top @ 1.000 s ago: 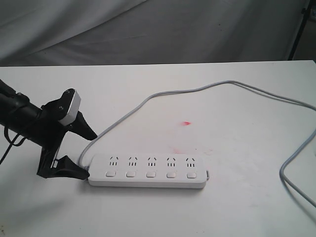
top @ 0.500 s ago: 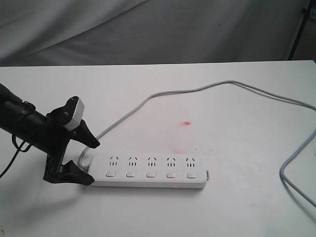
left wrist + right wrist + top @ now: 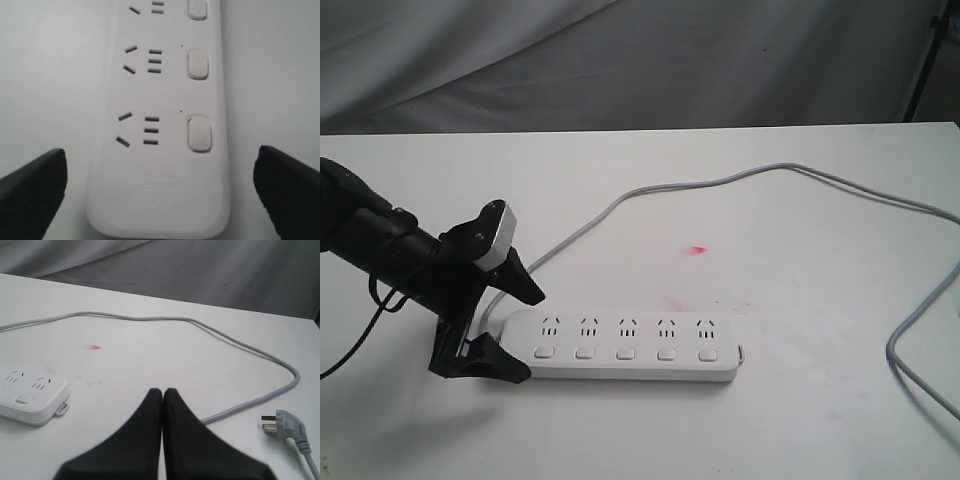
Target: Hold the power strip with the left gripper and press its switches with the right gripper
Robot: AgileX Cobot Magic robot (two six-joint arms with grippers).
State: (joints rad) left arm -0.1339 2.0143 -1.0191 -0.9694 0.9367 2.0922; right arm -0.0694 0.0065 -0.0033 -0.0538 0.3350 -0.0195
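Exterior view: a white table (image 3: 800,430) fills the lower part of the scene, and a creased grey cloth (image 3: 620,60) hangs behind its far edge. A thin dark pole (image 3: 923,70) stands at the upper right corner. The power strip (image 3: 640,372) lies flat near the front of the table, its long side running left to right, with its row of five switches (image 3: 625,353) along the near edge under the socket groups. Its grey cord (image 3: 720,182) leaves the left end, loops toward the back and runs off the right side. A small red mark (image 3: 697,249) stains the table behind the strip. The left gripper (image 3: 532,335), on a black arm (image 3: 380,245) coming from the left, straddles the strip's left end with its jaws spread wide, one finger behind it and one in front.

Left wrist view: the strip's rounded end sits between the two black fingers (image 3: 35,190), with bare table showing on both sides, so nothing is clamped. The nearest switch (image 3: 199,133) is in plain sight.

Right wrist view: the right gripper (image 3: 162,392) has its fingers pressed together, holding nothing, above the table and well apart from the strip's right end (image 3: 30,395). The cord's plug (image 3: 280,422) lies on the table nearby.
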